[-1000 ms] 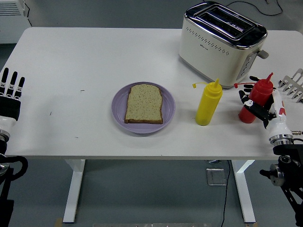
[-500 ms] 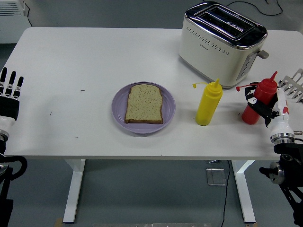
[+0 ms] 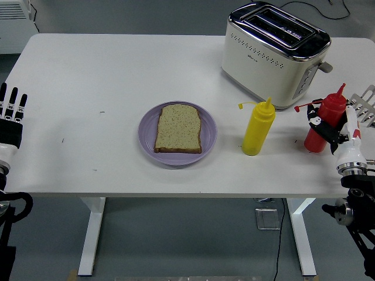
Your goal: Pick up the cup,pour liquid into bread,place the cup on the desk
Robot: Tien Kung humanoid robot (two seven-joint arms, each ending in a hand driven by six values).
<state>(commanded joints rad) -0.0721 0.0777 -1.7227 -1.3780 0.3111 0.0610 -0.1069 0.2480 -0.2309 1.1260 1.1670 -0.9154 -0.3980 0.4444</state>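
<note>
Red squeeze bottle [image 3: 326, 122] tilted, clasped by right hand [image 3: 331, 132] — no label legible; bread [image 3: 179, 128] on purple plate [image 3: 147, 139].

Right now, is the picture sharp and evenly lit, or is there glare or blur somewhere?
Head view: sharp throughout with soft, even light; bright glare only on the chrome top of the toaster; faint short shadows beside the yellow bottle and under the plate; no visible motion blur on the right hand gripping the red bottle.

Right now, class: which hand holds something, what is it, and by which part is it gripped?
The right hand grips the red bottle around its body. The left hand holds nothing, fingers straight, at the table's left edge.
</note>
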